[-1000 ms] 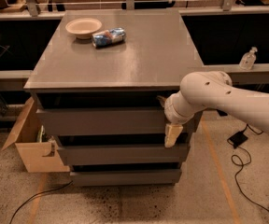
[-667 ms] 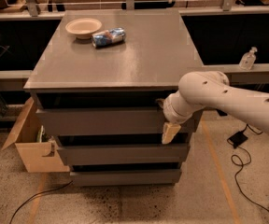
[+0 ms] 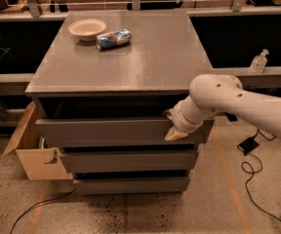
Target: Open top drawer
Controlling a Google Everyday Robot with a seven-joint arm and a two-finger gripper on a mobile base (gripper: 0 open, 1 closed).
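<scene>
Item: top drawer [image 3: 111,130] sitting just under the cabinet top [image 3: 130,57], its front riding out ahead of the lower drawers [image 3: 130,160] | Change: dark gap above it widening over the last second | gripper [image 3: 174,126] working at its right end, grip state cannot be told | Finding: opening progressing — not yet complete

top drawer [image 3: 106,131]: matt grey, smooth flat front
cabinet top [image 3: 140,57]: grey, smooth, with a faint sheen
gripper [image 3: 171,125]: at the top drawer's right end; cream, smooth, plastic-looking
arm [image 3: 248,104]: off-white smooth shell, slightly glossy
bowl [image 3: 87,29]: pale, matt
box [image 3: 33,156]: brown cardboard, matt
floor [image 3: 130,213]: speckled, rough-looking
</scene>
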